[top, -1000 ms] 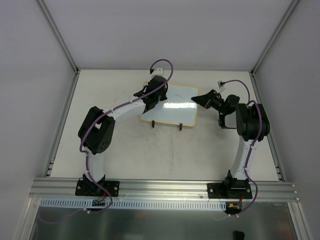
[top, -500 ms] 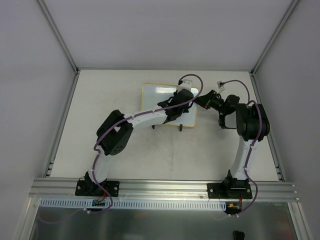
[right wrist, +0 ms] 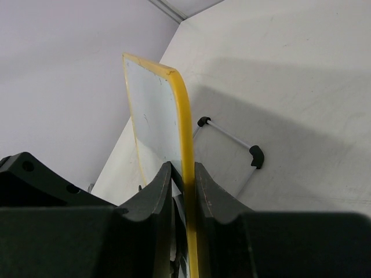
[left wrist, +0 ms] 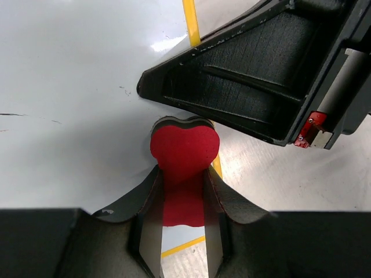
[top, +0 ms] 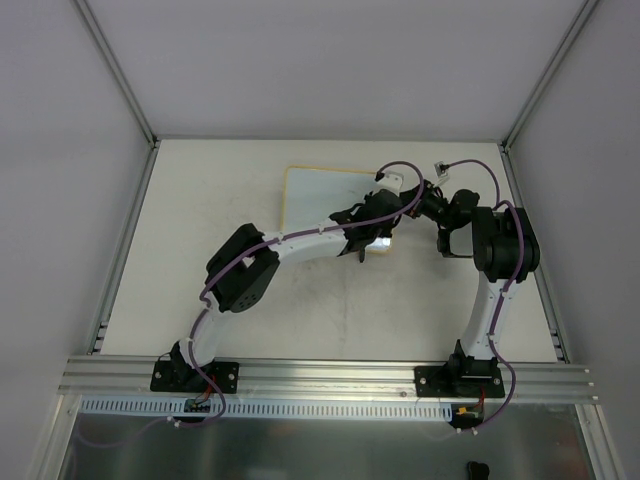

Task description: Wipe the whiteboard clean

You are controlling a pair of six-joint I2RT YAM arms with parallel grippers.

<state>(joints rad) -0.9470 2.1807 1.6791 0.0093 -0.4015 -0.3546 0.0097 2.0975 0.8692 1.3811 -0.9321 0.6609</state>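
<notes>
The whiteboard (top: 320, 195) is propped up at a slant on the counter (top: 230, 190) toward 12 o'clock from its middle, its glossy white face up. The left arm is stretching from its base at 7 o'clock, bending at the elbow and reaching out toward 2 o'clock, so that the left claw (top: 378, 232) is hanging low over the board's 3 o'clock edge. In the left wrist view that claw (left wrist: 182, 174) is pinching a red eraser (left wrist: 184, 152), whose rounded end is pressing down on the white surface beside the yellow frame strip (left wrist: 191, 23); faint dark marks (left wrist: 17, 114) are showing toward 9 o'clock. The right arm is rising from its base at 5 o'clock, then folding at the wrist toward 10 o'clock, and the right claw (top: 408, 200) is clamping the board's frame edge (right wrist: 184, 116) between its fingers (right wrist: 165, 185).
</notes>
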